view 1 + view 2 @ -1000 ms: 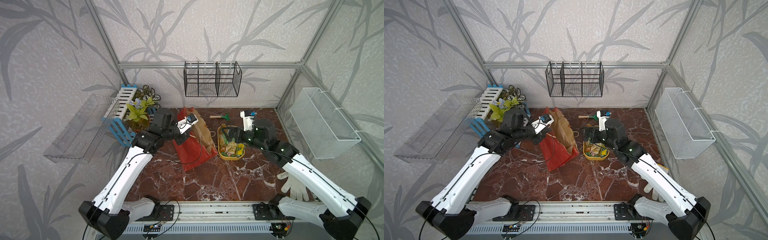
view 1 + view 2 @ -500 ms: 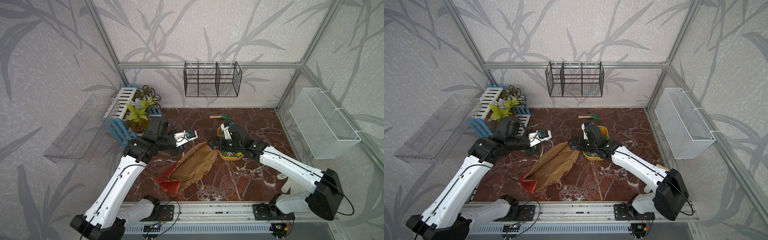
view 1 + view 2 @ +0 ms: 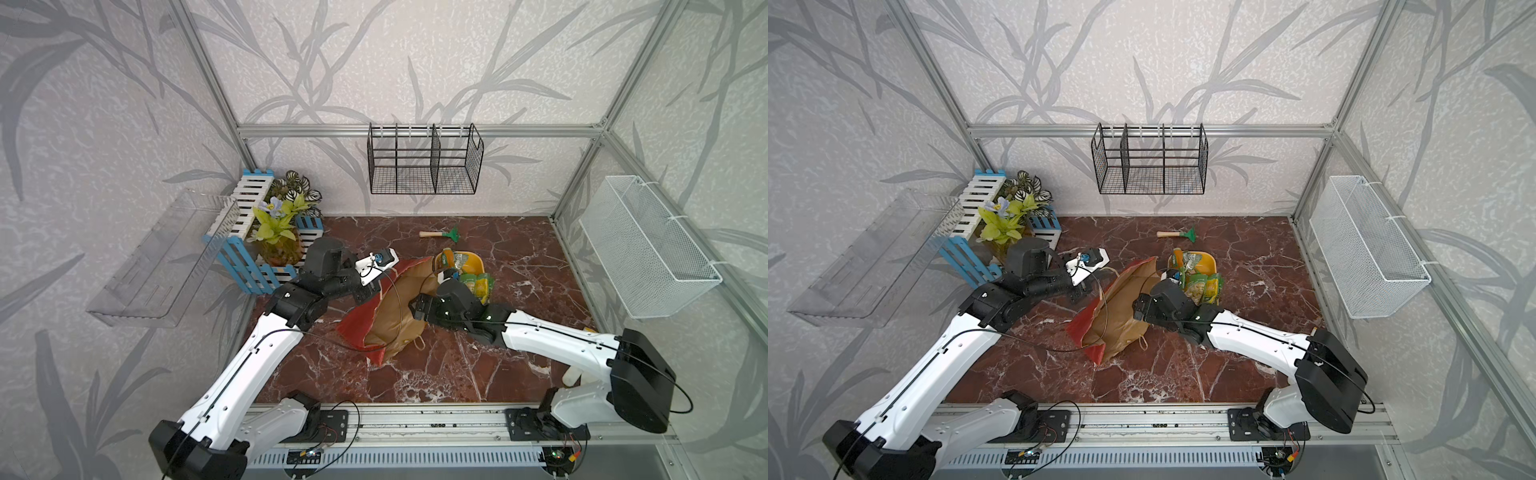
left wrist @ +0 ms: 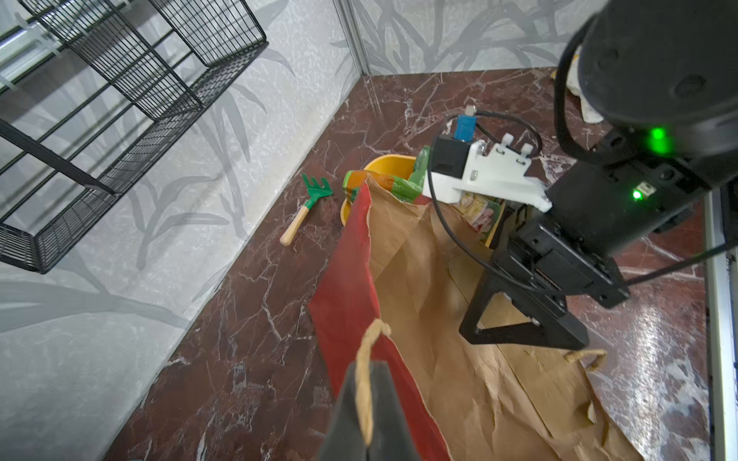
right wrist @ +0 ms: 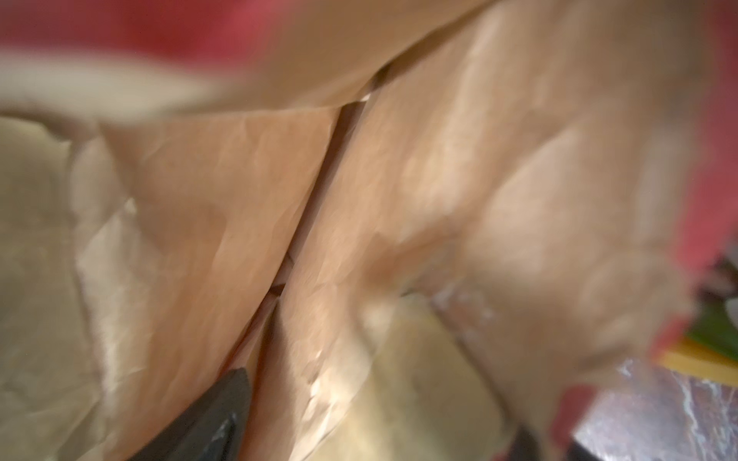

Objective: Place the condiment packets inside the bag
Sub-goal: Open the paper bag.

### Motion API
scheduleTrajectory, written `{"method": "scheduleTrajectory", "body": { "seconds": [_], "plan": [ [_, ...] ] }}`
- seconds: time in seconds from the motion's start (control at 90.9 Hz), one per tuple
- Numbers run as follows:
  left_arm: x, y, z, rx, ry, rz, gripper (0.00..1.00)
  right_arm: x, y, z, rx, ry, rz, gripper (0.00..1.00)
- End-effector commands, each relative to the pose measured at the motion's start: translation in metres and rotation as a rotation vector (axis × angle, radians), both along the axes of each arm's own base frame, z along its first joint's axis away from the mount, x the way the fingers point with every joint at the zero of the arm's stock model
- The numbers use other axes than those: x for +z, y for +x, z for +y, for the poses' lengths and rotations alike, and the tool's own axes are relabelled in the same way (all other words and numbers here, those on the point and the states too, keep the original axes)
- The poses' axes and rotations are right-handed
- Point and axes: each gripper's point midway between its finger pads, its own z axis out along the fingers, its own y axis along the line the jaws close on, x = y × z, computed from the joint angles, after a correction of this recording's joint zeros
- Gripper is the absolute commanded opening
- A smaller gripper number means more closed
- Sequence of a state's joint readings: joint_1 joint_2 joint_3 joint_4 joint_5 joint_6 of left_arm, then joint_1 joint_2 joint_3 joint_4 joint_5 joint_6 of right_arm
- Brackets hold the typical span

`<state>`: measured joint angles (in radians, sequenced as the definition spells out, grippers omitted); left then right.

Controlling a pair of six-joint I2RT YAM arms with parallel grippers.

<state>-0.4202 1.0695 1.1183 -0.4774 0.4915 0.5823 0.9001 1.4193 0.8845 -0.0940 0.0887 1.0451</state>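
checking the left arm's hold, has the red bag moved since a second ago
Yes. The bag, upright beside the yellow tub then, is now tipped over, reaching farther toward the front rail.

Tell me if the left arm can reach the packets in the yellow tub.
Probably not: the left hand grips the cord handle of the bag, and the bag lies between it and the packets.

Blur smears the right wrist view: the bag [image 5: 223, 191] reads as brown paper, and a pale yellowish shape [image 5: 423, 359] between the fingers [image 5: 215, 415] of the right claw [image 5: 379, 403] cannot be identified. In both top views that claw is hidden behind its own wrist. The condiment packets [image 4: 403, 185] sit partly behind the bag's rim, and the left claw [image 4: 365, 383] is cut off at the picture's edge.
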Motion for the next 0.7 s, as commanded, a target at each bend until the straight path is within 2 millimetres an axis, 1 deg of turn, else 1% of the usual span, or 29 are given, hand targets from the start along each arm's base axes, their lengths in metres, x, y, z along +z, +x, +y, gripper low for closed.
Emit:
{"method": "scheduleTrajectory", "body": {
  "seconds": [0.0,0.055,0.099,0.132,0.143,0.187,0.231,0.242,0.264,0.275,0.286,0.297,0.319,0.33,0.341,0.352,0.363,0.374,0.396,0.451,0.528,0.627,0.693],
  "plan": [
    [0.035,-0.002,-0.005,0.006,-0.117,-0.057,0.00,0.007,0.018,-0.002,-0.096,0.038,-0.062,0.89],
    [0.039,-0.006,-0.006,-0.005,-0.127,-0.052,0.00,0.007,0.023,-0.001,-0.114,0.029,-0.074,0.82],
    [0.042,-0.008,-0.006,-0.007,-0.133,-0.048,0.00,0.008,0.027,0.002,-0.109,0.028,-0.088,0.73],
    [0.043,-0.008,-0.005,0.002,-0.137,-0.047,0.00,0.014,0.030,0.008,-0.086,0.037,-0.117,0.65],
    [0.044,-0.008,-0.004,0.008,-0.141,-0.047,0.00,0.016,0.030,0.009,-0.078,0.041,-0.125,0.60],
    [0.048,-0.002,0.000,0.055,-0.163,-0.058,0.00,0.023,0.033,0.014,-0.058,0.060,-0.163,0.46],
    [0.054,0.011,0.007,0.146,-0.209,-0.075,0.00,0.030,0.035,0.015,-0.054,0.069,-0.192,0.38],
    [0.053,0.015,0.010,0.176,-0.220,-0.073,0.00,0.032,0.035,0.015,-0.054,0.071,-0.200,0.36],
    [0.056,0.024,0.014,0.234,-0.252,-0.084,0.07,0.036,0.029,0.021,-0.032,0.075,-0.214,0.31],
    [0.056,0.028,0.016,0.258,-0.267,-0.086,0.13,0.038,0.028,0.022,-0.028,0.076,-0.221,0.29],
    [0.056,0.031,0.018,0.280,-0.281,-0.087,0.26,0.040,0.028,0.022,-0.026,0.077,-0.227,0.28],
    [0.055,0.035,0.020,0.304,-0.294,-0.084,0.35,0.042,0.028,0.022,-0.025,0.076,-0.232,0.26],
    [0.053,0.041,0.023,0.342,-0.317,-0.083,0.62,0.048,0.029,0.022,-0.025,0.075,-0.242,0.23],
    [0.052,0.044,0.024,0.356,-0.326,-0.080,0.71,0.051,0.029,0.022,-0.025,0.075,-0.249,0.23],
    [0.050,0.046,0.024,0.366,-0.333,-0.074,0.83,0.052,0.029,0.022,-0.024,0.069,-0.252,0.22],
    [0.048,0.048,0.025,0.375,-0.339,-0.068,0.91,0.054,0.030,0.021,-0.024,0.066,-0.256,0.21],
    [0.046,0.049,0.025,0.383,-0.345,-0.062,0.95,0.058,0.030,0.021,-0.023,0.062,-0.262,0.21],
    [0.044,0.051,0.025,0.388,-0.350,-0.055,0.98,0.060,0.030,0.021,-0.023,0.058,-0.265,0.20],
    [0.041,0.053,0.024,0.393,-0.359,-0.040,0.99,0.066,0.031,0.020,-0.022,0.050,-0.278,0.18],
    [0.040,0.053,0.019,0.382,-0.374,-0.011,1.00,0.077,0.034,0.017,-0.031,0.025,-0.298,0.10],
    [0.054,0.049,0.017,0.368,-0.415,0.007,1.00,0.093,0.038,0.011,-0.053,-0.005,-0.329,0.00],
    [0.078,0.027,0.005,0.266,-0.435,0.070,1.00,0.110,0.045,0.002,-0.087,-0.066,-0.368,0.00],
    [0.085,0.022,0.008,0.277,-0.427,0.094,1.00,0.122,0.049,-0.002,-0.109,-0.085,-0.402,0.00]
  ]
}}
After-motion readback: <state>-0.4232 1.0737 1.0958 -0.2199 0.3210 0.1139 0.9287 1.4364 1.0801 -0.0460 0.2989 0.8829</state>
